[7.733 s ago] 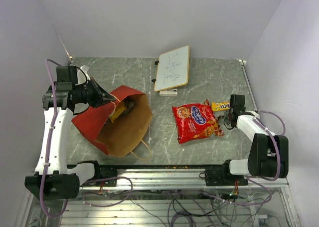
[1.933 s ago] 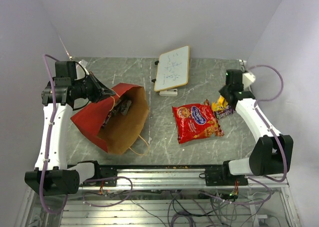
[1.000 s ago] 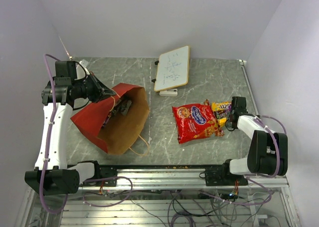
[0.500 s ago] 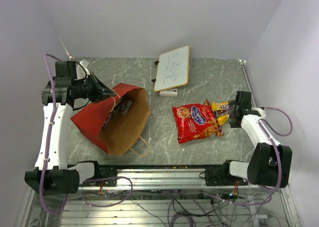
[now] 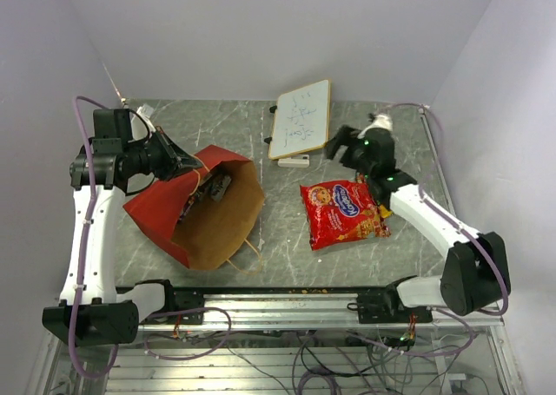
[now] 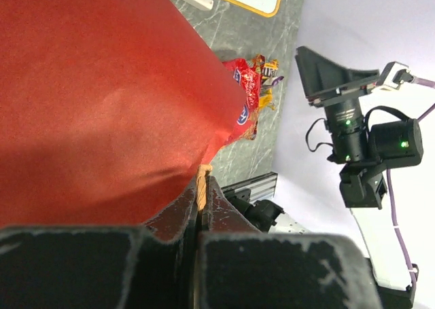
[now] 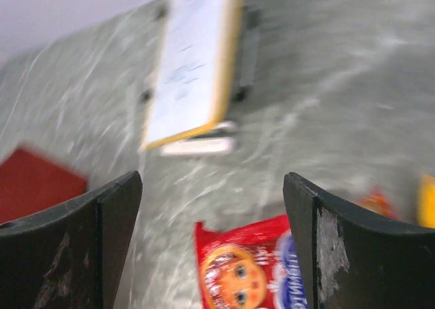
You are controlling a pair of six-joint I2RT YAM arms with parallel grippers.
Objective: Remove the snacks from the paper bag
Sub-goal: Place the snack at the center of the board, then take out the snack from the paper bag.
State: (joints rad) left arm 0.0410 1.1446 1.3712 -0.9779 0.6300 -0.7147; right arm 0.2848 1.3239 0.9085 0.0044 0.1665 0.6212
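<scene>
The paper bag (image 5: 208, 213) lies on its side at the left, mouth facing front right, red outside (image 6: 102, 98). My left gripper (image 5: 180, 162) is shut on its twisted paper handle (image 6: 202, 176) at the upper rim. Small candy bars (image 5: 217, 187) show inside the bag. The red cookie packet (image 5: 345, 211) lies flat right of centre, also in the right wrist view (image 7: 251, 268). Small candy bars (image 6: 266, 68) lie beside it, mostly hidden under my right arm from above. My right gripper (image 5: 340, 143) hangs open and empty above the table, behind the packet (image 7: 212, 187).
A small whiteboard (image 5: 301, 117) with a wooden frame lies at the back centre, a white eraser (image 5: 294, 161) at its near edge. White walls close in on the left, back and right. The arm bases and rail run along the near edge.
My right gripper left the candy bars beside the packet, opened wide, then rose and swung left and back toward the whiteboard. The left gripper and the bag have not moved.
</scene>
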